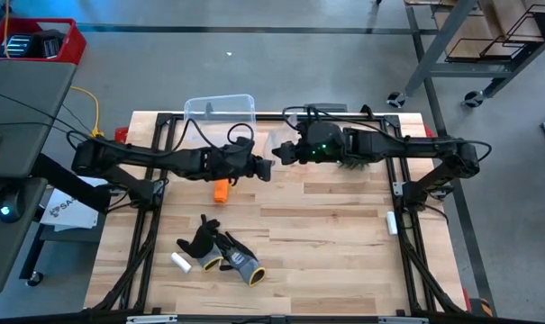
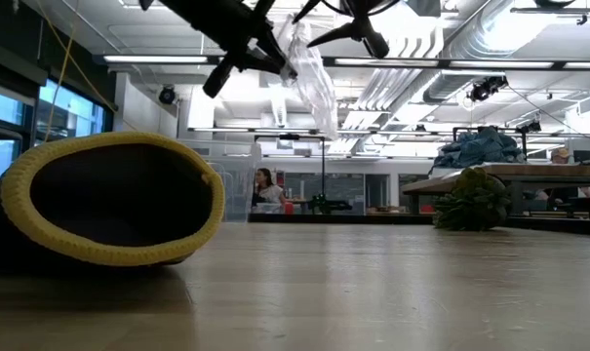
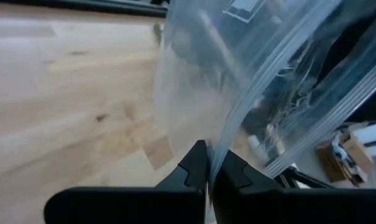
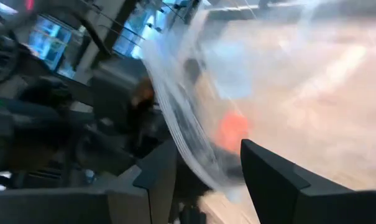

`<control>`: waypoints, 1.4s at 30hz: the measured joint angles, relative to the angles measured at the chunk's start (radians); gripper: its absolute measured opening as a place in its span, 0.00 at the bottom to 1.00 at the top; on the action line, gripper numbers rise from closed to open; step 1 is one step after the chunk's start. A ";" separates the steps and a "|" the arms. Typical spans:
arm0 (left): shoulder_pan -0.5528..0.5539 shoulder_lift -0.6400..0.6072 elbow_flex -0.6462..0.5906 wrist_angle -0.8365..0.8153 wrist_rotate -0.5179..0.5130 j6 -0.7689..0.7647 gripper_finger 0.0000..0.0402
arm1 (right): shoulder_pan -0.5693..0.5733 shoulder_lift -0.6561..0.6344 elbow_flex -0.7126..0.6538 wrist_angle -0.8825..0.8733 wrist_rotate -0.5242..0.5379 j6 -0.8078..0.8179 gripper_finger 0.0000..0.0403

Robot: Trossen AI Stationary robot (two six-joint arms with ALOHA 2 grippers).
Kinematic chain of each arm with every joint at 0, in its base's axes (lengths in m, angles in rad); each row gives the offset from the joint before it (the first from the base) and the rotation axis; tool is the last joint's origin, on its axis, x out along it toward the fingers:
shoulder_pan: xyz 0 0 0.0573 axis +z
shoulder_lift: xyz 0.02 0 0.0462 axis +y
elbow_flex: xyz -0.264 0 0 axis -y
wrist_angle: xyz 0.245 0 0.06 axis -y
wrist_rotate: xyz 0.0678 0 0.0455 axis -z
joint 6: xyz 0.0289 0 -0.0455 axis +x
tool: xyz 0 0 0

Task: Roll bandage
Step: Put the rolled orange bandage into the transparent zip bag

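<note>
- My left end effector [image 3: 209,171] is clenched on the edge of a clear plastic bag [image 3: 262,81], holding it up off the surface [image 1: 326,225] near the middle of the far side.
- My right end effector [image 4: 203,171] faces it across the bag, fingers parted with the plastic film running between them; I cannot tell whether they bear on it.
- The bandage [image 1: 220,190] lies as a stubby orange roll on the surface, just beneath and slightly nearer than my left end effector. It looks already rolled, so I judge the step in hand is opening the bag for it.
- To do this well, I should keep the left pinch firm, take the opposite lip with the right, and pull apart gently so the thin film does not slip or tear.
- The gloves [image 1: 220,252] and the small white cylinder [image 1: 180,263] sit well apart toward the near edge, and the clear bin [image 1: 220,108] stands at the far edge; none crowd the work.
</note>
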 joint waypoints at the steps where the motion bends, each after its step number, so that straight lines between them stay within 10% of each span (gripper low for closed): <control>1: 0.004 0.004 0.004 -0.001 -0.003 0.010 0.00 | 0.003 0.001 0.000 -0.013 0.006 0.005 0.42; 11: 0.009 0.065 0.076 0.009 0.020 0.060 0.00 | 0.004 0.003 0.000 -0.029 0.081 0.039 0.40; 19: 0.009 0.062 0.075 -0.030 0.002 0.058 0.00 | 0.026 0.003 0.000 -0.094 0.145 0.029 0.03; 42: 0.005 -0.014 0.075 -0.309 -0.100 -0.005 0.00 | 0.030 -0.002 0.000 -0.253 0.061 0.112 0.00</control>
